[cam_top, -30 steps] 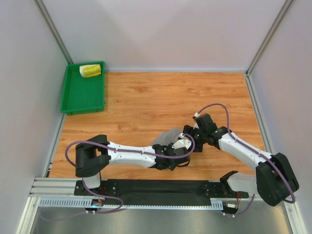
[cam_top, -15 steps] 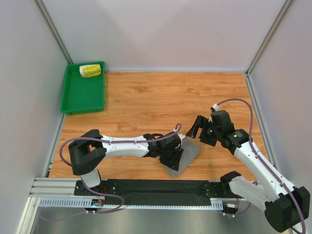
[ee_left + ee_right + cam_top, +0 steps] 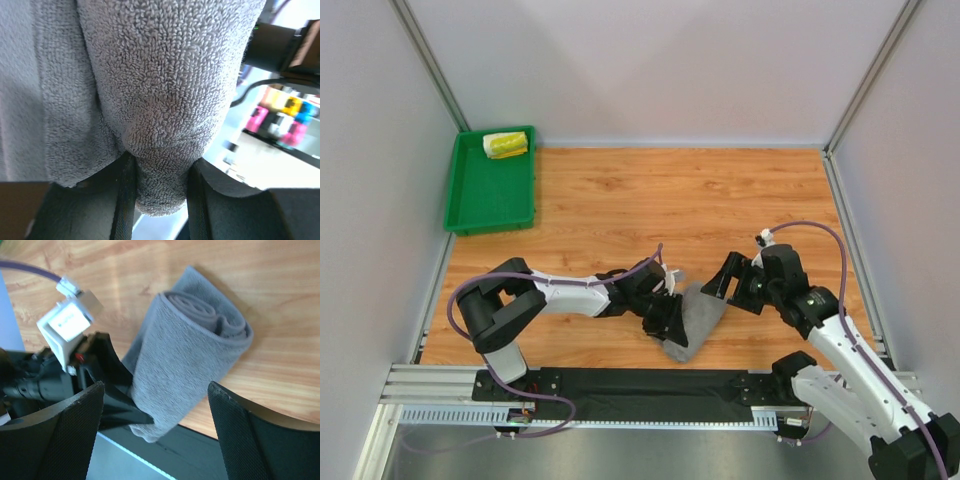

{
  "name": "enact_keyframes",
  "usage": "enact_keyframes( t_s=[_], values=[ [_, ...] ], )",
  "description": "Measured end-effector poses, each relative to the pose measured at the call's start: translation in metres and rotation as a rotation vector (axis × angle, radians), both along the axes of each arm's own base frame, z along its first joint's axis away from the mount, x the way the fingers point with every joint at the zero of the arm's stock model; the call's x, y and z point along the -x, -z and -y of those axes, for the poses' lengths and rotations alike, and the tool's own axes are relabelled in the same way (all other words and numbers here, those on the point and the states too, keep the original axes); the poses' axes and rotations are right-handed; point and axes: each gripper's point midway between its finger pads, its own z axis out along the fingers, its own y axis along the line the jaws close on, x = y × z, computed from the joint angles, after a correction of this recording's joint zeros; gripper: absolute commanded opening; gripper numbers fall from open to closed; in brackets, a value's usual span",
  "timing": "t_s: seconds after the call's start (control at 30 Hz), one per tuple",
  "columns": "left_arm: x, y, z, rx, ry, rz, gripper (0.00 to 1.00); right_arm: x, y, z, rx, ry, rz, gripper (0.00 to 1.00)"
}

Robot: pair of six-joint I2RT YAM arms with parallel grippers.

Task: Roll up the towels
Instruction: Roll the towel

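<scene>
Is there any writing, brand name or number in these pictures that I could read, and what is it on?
No text can be read anywhere.
Print on the small towel in the green tray: too small to tell letters.
The coloured shapes behind the grey towel: blurred.
The white block in the right wrist view: no marking readable.

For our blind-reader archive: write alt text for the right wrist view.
A rolled grey towel lies at the edge of a wooden table, one end pinched by the left tool. The right tool stands open in the foreground.
</scene>
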Motion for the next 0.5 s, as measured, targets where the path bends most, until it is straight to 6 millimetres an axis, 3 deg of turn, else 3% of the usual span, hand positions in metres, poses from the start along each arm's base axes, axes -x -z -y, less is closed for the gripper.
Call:
enact_keyframes(
  t_s=[0.33, 0.5],
  values=[
    [-0.009, -0.001, -0.002, 0.081, 0.014, -0.152, 0.42, 0.016, 0.043, -0.009, -0.054, -0.023, -0.106, 0.80],
    [-0.009, -0.002, -0.002, 0.096, 0.012, -0.168, 0.44, 0.017, 0.063, -0.015, -0.032, -0.046, -0.139, 0.65]
  ],
)
